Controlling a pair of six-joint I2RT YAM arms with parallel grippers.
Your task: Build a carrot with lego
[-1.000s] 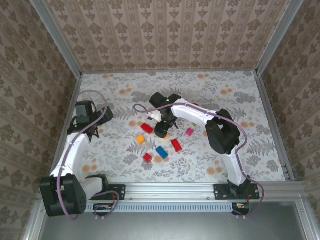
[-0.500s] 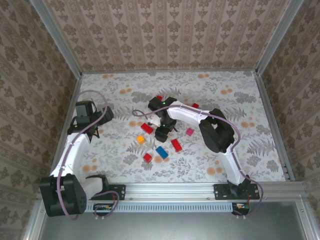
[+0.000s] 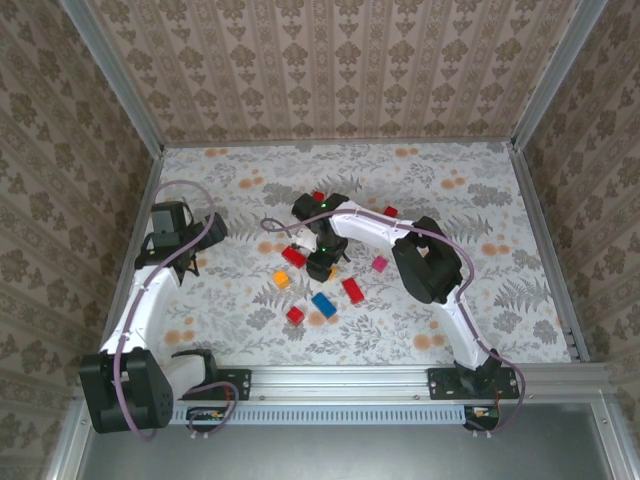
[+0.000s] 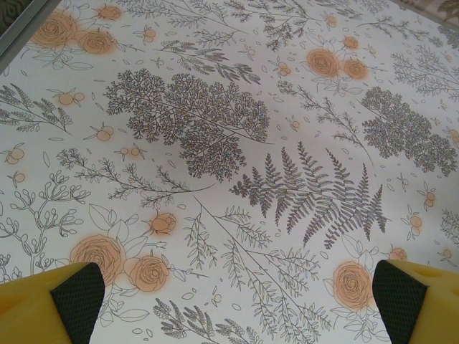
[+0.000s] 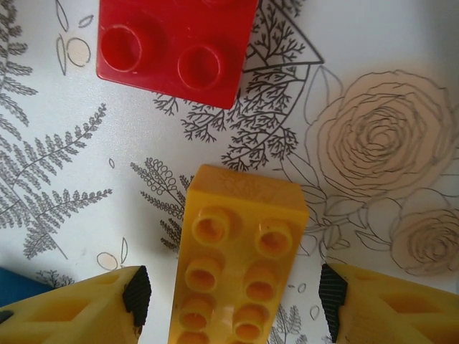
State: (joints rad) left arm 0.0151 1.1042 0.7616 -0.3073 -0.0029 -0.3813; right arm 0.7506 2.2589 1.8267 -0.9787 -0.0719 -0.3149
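The top camera sits high above and behind the arm bases and looks steeply down, far enough back to take in the whole table and three walls. The left wrist camera looks forward and down at a slant over bare table, fairly near, with its fingertips in the bottom corners. The right wrist camera faces almost straight down, very close over a yellow brick and a red brick. In the top view its patch lies under the right gripper mid-table. The left camera's patch lies by the left gripper near the left edge.
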